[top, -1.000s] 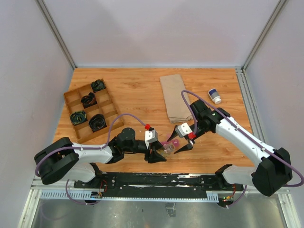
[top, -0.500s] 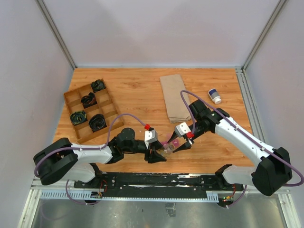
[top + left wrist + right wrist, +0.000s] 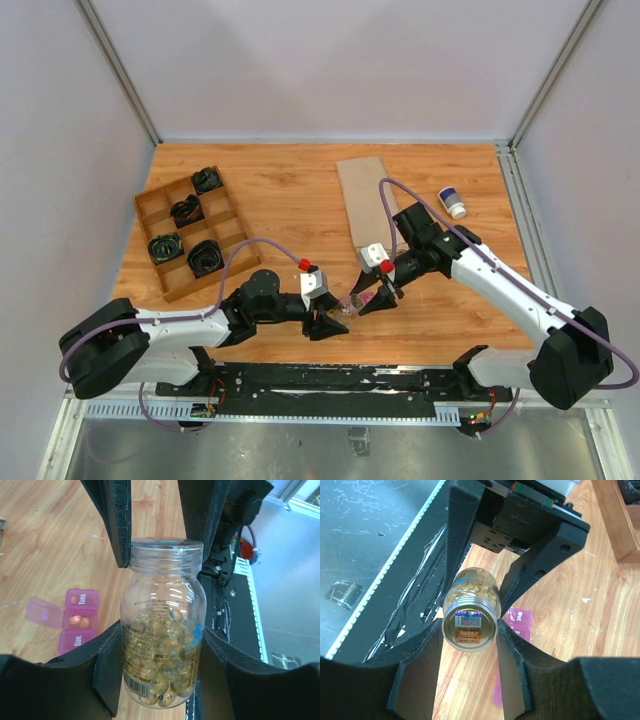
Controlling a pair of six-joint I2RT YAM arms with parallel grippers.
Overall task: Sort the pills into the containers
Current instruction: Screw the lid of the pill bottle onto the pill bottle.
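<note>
A clear bottle (image 3: 162,630) full of yellow gel pills (image 3: 165,650) lies sideways between the fingers of my left gripper (image 3: 162,632), which is shut on its body. My right gripper (image 3: 470,625) faces it, with one pad on each side of the bottle's sealed top (image 3: 470,626), closed on the neck. In the top view the two grippers (image 3: 328,322) (image 3: 372,300) meet over the table's near edge. The pink containers (image 3: 75,615) lie on the wood beneath; one lid (image 3: 44,612) is open and a couple of pills (image 3: 76,621) sit inside. The strip (image 3: 520,622) also shows under the right fingers.
A wooden divided tray (image 3: 143,222) with black items stands at the left. A flat brown paper bag (image 3: 368,205) lies at the back centre. A small white-capped bottle (image 3: 453,202) is at the back right. The black base rail (image 3: 330,375) runs in front of the bottle.
My right gripper has stayed at the bottle's top and its fingers have narrowed around it. The left gripper has kept its hold and shifted slightly.
</note>
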